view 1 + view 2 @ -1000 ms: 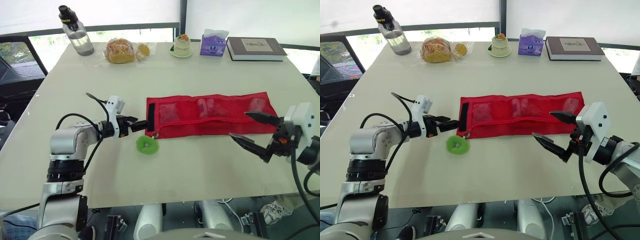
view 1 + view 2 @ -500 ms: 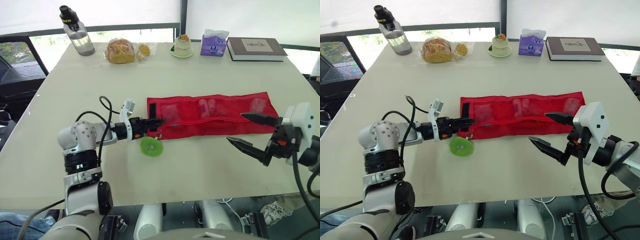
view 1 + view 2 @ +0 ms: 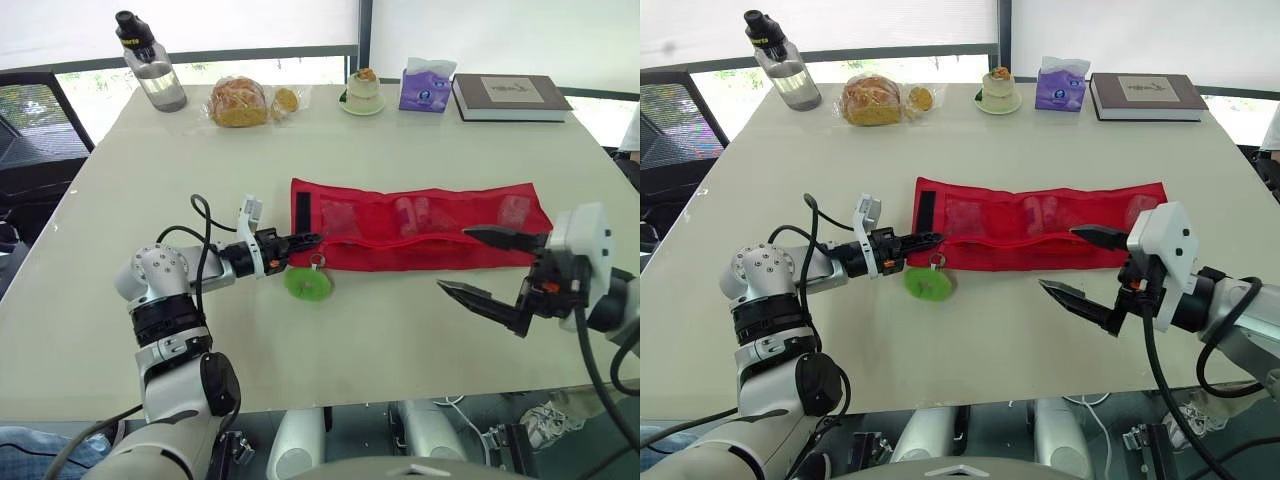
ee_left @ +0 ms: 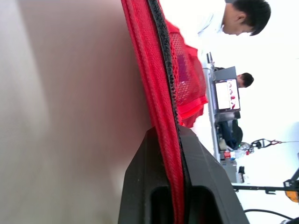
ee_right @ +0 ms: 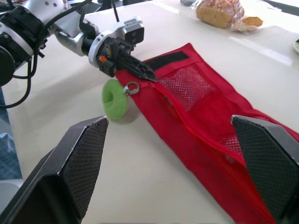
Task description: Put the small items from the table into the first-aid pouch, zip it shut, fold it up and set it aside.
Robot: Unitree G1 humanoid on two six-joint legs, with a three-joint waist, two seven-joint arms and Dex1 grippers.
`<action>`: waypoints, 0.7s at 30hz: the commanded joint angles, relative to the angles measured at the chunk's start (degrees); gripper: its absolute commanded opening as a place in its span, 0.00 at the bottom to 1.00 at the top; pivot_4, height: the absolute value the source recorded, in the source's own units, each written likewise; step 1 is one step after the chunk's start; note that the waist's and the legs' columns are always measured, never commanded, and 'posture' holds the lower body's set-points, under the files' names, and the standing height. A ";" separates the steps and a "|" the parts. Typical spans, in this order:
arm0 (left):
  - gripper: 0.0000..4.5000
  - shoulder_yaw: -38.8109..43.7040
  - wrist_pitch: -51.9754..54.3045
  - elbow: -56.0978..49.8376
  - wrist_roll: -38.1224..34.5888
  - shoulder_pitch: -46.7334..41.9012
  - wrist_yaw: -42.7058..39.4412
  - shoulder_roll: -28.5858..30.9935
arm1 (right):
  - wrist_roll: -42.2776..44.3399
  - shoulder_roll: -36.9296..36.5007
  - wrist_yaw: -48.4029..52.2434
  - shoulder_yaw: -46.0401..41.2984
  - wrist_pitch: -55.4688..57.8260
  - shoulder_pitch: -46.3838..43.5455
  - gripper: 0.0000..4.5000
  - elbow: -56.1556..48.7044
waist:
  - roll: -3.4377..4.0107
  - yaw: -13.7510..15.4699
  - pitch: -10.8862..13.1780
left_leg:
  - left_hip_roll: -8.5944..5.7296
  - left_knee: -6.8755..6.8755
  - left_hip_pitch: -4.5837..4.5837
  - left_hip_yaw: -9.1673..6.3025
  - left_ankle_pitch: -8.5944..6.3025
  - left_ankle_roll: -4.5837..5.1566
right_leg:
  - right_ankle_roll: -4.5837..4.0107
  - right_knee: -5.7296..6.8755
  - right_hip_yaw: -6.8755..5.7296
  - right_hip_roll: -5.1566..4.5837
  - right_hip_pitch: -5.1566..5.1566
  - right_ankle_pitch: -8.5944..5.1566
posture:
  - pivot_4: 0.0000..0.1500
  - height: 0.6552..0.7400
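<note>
Two black fingers of the left gripper point(image 3: 312, 238) are now clenched on the near left edge of the long red mesh first-aid pouch point(image 3: 430, 225), which lies unfolded across the middle of the pale worktop point(image 3: 380, 150). A second ago they hung just short of it. The right gripper point(image 3: 455, 258), fingers spread wide and empty, has drifted left along the pouch's near side. Zipping looks about to begin. Small items blur behind the mesh. The zip is not fully shut; it is unclear whether the green foam ring point(image 3: 308, 283) hangs from its pull.

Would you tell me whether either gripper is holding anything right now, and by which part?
The left gripper pinches the red pouch by its left-end edge; the right gripper is open, empty.
</note>
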 commanded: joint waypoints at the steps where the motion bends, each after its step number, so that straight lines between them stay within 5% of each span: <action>1: 0.04 1.05 0.19 -0.67 -3.26 -0.84 0.77 0.27 | 0.10 0.31 -1.74 3.20 -0.84 -3.42 1.00 -0.55 | 0.00 -0.01 0.00 | 0.00 0.00 0.00 0.00 0.00 0.00 | 0.00 0.01 0.00 0.00 0.00 0.00 | 1.00 1.00; 10: 0.04 -1.69 -0.16 -1.21 -2.99 -0.32 2.93 -2.32 | -6.88 12.45 -8.14 24.12 0.67 -13.91 1.00 5.46 | -0.05 0.17 0.00 | 0.00 0.00 -0.04 -0.01 0.01 -0.01 | 0.00 0.01 0.00 -0.02 -0.04 0.01 | 1.00 1.00; 21: 0.04 -7.76 -5.27 2.10 -0.71 -0.32 4.46 -7.58 | -24.50 18.54 2.92 42.90 -5.99 -22.79 1.00 21.44 | -0.05 0.00 -0.01 | -0.03 0.00 -0.02 0.01 0.01 -0.02 | 0.00 0.00 0.00 -0.03 -0.04 0.01 | 1.00 1.00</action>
